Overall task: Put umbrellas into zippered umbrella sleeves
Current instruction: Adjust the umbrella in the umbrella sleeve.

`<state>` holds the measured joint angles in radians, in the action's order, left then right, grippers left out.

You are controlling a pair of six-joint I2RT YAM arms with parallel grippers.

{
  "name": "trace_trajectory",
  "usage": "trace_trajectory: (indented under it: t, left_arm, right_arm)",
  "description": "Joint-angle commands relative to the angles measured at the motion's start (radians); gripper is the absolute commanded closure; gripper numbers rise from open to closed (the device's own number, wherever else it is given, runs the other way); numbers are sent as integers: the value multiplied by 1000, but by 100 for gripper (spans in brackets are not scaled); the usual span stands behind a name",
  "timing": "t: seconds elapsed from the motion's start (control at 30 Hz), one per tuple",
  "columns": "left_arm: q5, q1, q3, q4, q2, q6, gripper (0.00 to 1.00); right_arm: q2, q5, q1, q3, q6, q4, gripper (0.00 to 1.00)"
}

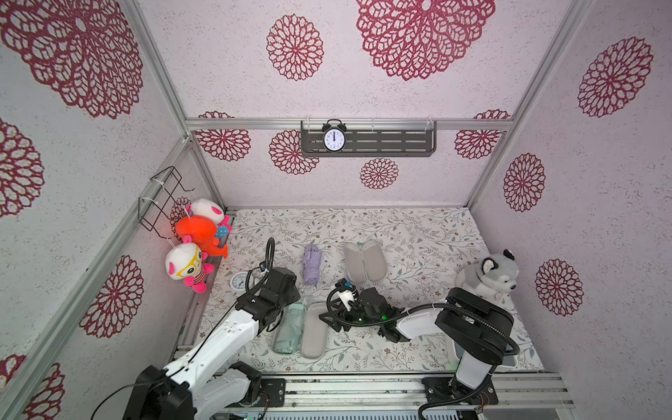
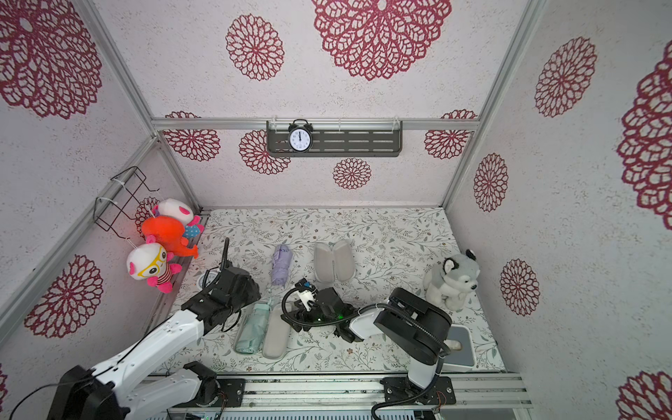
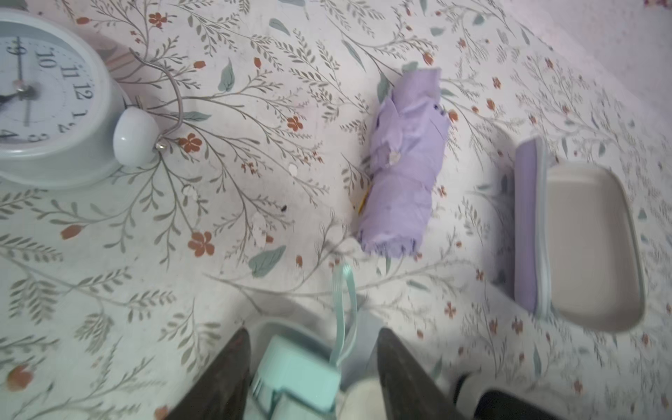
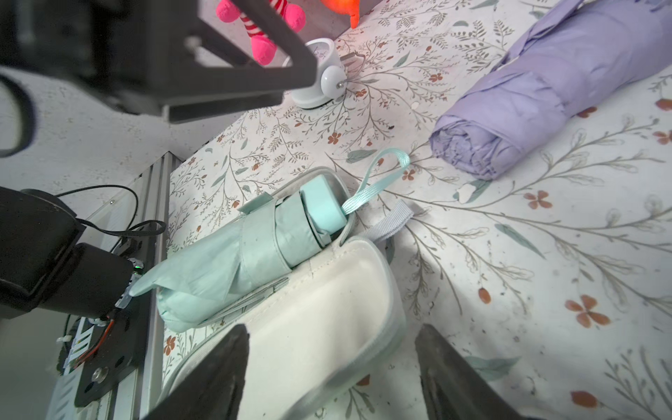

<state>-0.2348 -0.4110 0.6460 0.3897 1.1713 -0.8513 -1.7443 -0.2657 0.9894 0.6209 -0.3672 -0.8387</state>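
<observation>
Mint umbrella, in mint sleeve: light, soft, slippery, we judge; we would grip its stiff handle. Left hand spread above that; right hand spread above the sleeve.

The mint green umbrella is thin, matt, creased cloth; its handle cap is smooth plastic and its loop woven ribbon. The lilac umbrella is the same crumpled matt fabric. The mint green sleeve shows soft, matt, pale lining. A printed floral cloth covers the surface. The white clock looks like glossy plastic.
</observation>
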Motion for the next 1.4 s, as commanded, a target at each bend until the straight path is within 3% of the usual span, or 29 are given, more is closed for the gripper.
trace_trajectory:
  t: [0.0,0.13,0.23,0.37,0.5,0.9,1.1,1.23,1.37]
  left_arm:
    - [156,49,44,-113,131,73,46]
    - [202,37,68,-206,270,69,51]
    - [206,37,54,-250,283,65,53]
    - [203,33,72,-210,292,60,68]
    - [150,36,71,-168,291,78,68]
    - [189,37,44,-237,352,74,70]
    - [177,37,18,-262,342,69,83]
    - [189,37,17,-263,340,70,100]
    - [172,37,11,-237,291,69,100]
  right_arm:
    - [58,26,-1,-5,15,27,25]
    - [56,23,-1,-3,17,20,25]
    - [44,14,0,2,15,22,25]
    - [27,8,1,10,16,23,25]
    - [27,13,0,16,23,35,25]
    - [-5,-3,6,42,-8,66,25]
    - [-3,32,23,51,-25,93,25]
    - [-8,39,43,65,-37,123,26]
    - [30,81,79,52,-57,162,28]
